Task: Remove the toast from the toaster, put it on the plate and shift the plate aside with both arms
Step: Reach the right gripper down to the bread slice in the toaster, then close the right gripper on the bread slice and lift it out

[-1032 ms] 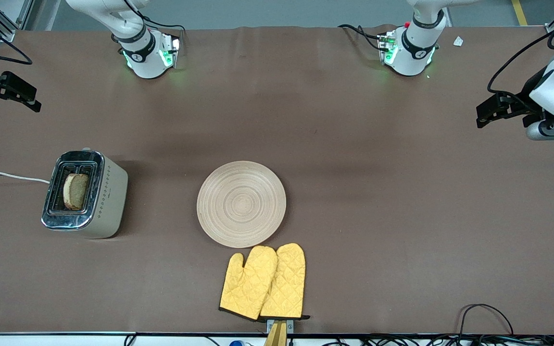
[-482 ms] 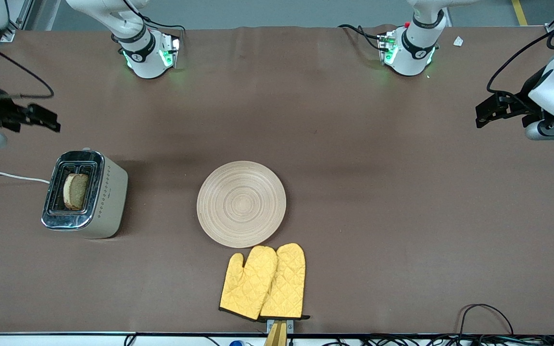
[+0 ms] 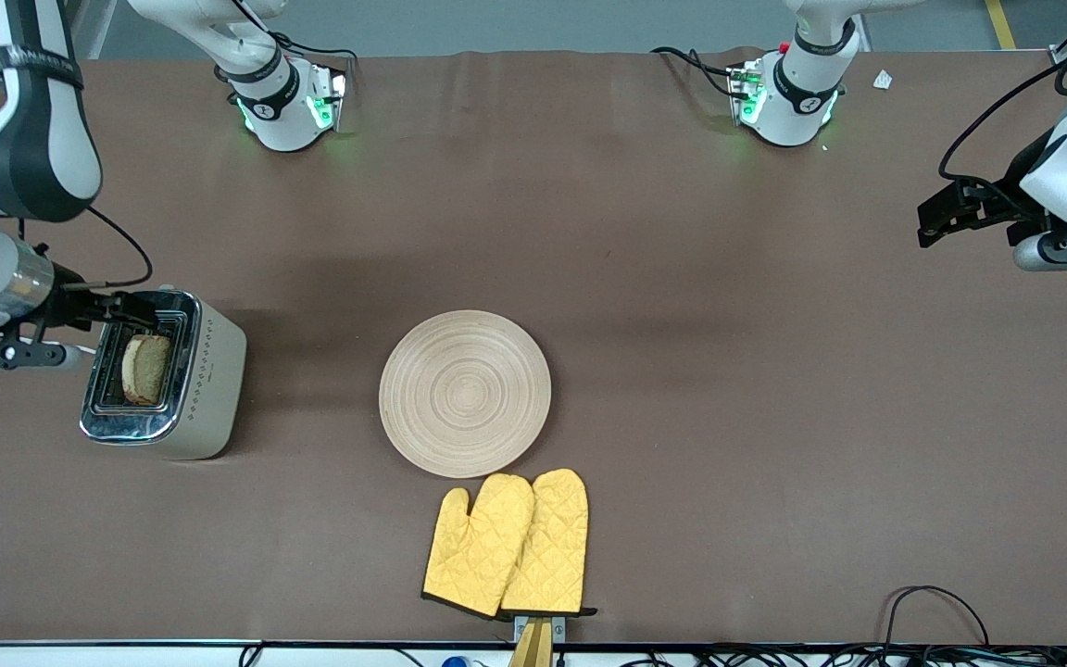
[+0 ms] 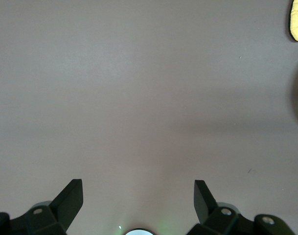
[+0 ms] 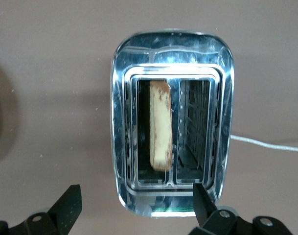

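Pale toast [image 3: 146,368] sat upright in the chrome-topped cream toaster [image 3: 163,374] as my right gripper [image 3: 131,310], fingers apart, swung in over its top edge, ready to descend, while my left gripper [image 3: 936,218] waited open, well apart from the toaster.

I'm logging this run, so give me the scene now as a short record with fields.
toast: upright in one toaster slot
plate: bare, mid-table
oven mitts: beside plate, nearer the front camera
right hand: open, over the toaster's top
left hand: open, waiting over the left arm's end of the table
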You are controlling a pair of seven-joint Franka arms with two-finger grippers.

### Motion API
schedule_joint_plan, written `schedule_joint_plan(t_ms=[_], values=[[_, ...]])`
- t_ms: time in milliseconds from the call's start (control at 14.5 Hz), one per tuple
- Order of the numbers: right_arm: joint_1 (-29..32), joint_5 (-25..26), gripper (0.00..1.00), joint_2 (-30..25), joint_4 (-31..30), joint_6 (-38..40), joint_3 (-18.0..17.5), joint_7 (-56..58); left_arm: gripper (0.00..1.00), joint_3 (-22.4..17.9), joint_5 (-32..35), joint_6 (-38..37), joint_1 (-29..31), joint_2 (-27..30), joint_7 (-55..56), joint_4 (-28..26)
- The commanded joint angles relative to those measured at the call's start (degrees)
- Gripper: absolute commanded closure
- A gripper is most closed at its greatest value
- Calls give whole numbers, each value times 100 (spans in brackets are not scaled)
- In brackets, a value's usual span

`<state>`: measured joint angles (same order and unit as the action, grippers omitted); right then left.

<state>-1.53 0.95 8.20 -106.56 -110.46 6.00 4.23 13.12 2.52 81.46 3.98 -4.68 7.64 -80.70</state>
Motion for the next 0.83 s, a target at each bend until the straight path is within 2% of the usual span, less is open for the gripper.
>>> schedule_joint_plan(t_ms=[0,206,275,344,413,757], values=[[91,20,0,251,-137,-457,-37,148,0,15,64,-121,16,-68,-114,177],[232,20,2,471,-137,-687,-46,192,0,6,56,-121,24,-77,-114,177],[232,20,41,481,-137,-696,-46,236,0,6,56,-121,24,-68,-114,177],[223,20,92,489,-137,-713,-37,236,0,6,56,-121,16,-68,-114,177],[223,20,100,489,-137,-714,-37,236,0,6,56,-121,24,-68,-114,177],[284,20,100,603,-85,-731,-37,236,0,6,56,-121,24,-68,-114,177]])
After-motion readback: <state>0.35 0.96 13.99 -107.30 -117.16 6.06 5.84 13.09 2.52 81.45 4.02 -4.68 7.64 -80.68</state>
